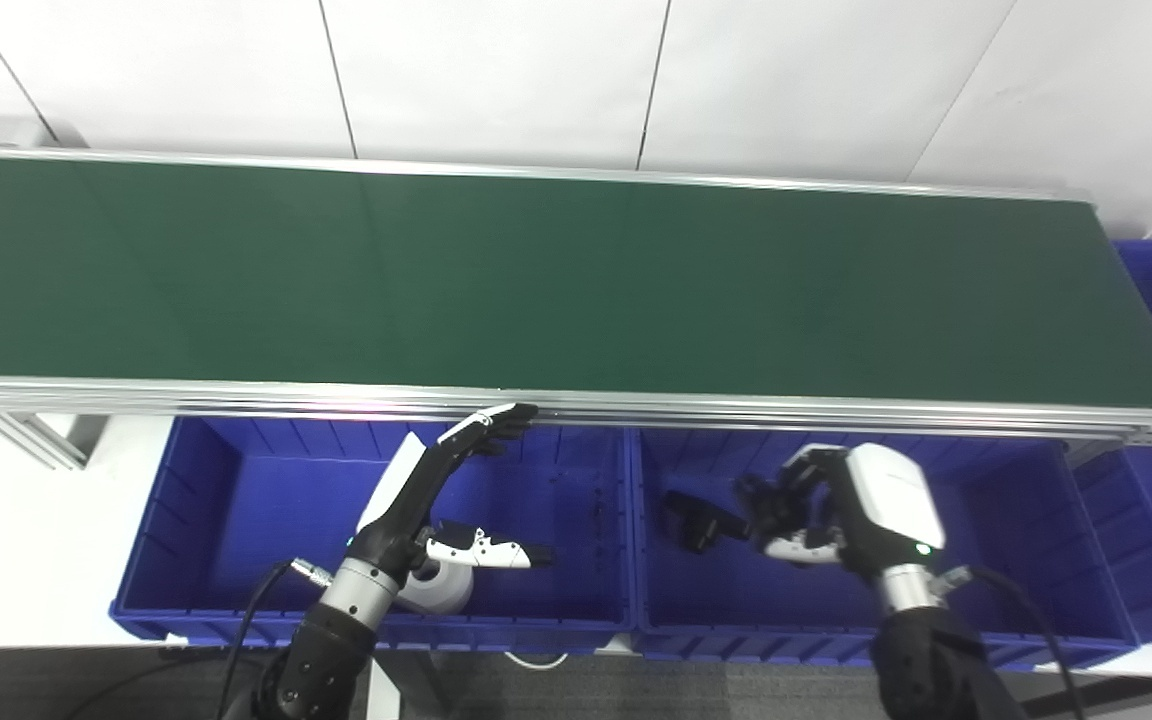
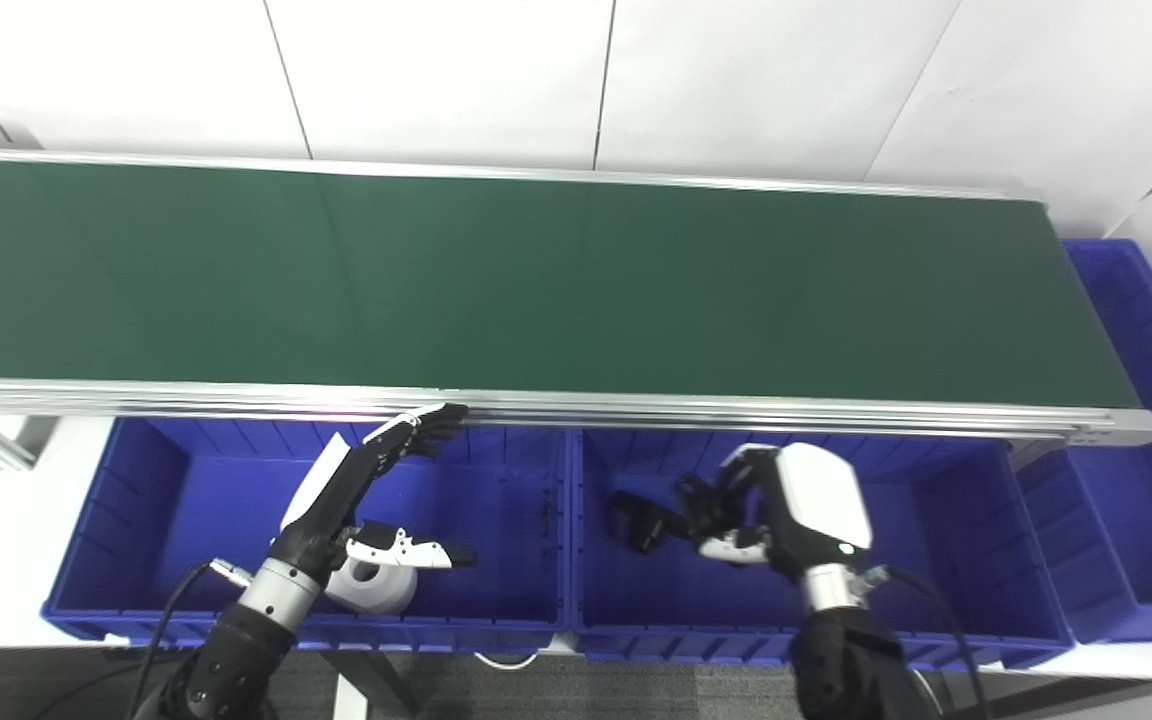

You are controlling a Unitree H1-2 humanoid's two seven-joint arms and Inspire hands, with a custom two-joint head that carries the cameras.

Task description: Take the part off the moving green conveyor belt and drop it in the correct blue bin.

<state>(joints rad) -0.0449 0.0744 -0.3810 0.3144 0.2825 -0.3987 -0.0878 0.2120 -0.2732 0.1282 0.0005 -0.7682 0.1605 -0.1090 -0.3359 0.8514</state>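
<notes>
In the left eye view the green conveyor belt [image 1: 576, 280] runs bare from left to right; no part shows on it. A black part [image 1: 693, 520] lies in the right blue bin [image 1: 1086, 600], just left of the right hand [image 1: 836, 515]. That hand hangs over the bin with its fingers curled loosely toward the part; whether the fingertips touch it I cannot tell, and it does not look firmly held. My judgement: the drop is either just done or being finished, and what is left is to draw the hand clear. The left hand [image 1: 441, 500] stands over the left blue bin [image 1: 186, 560], fingers stretched out flat with their tips at the belt's near rail, thumb spread wide to the right, holding nothing. A white roll-shaped item [image 1: 436, 590] sits in that bin below the wrist

In the right eye view the belt [image 2: 536, 280] is likewise bare. The black part [image 2: 641, 522] rests on the floor of the right bin [image 2: 1016, 600], just beside the right hand [image 2: 781, 510], whose fingers curl near it; the gap, if any, is too small to read. The left hand [image 2: 361, 490] is spread wide and empty above the left bin [image 2: 126, 540], with the white item [image 2: 371, 588] beneath it. A third blue bin [image 2: 1136, 400] stands at the far right end
</notes>
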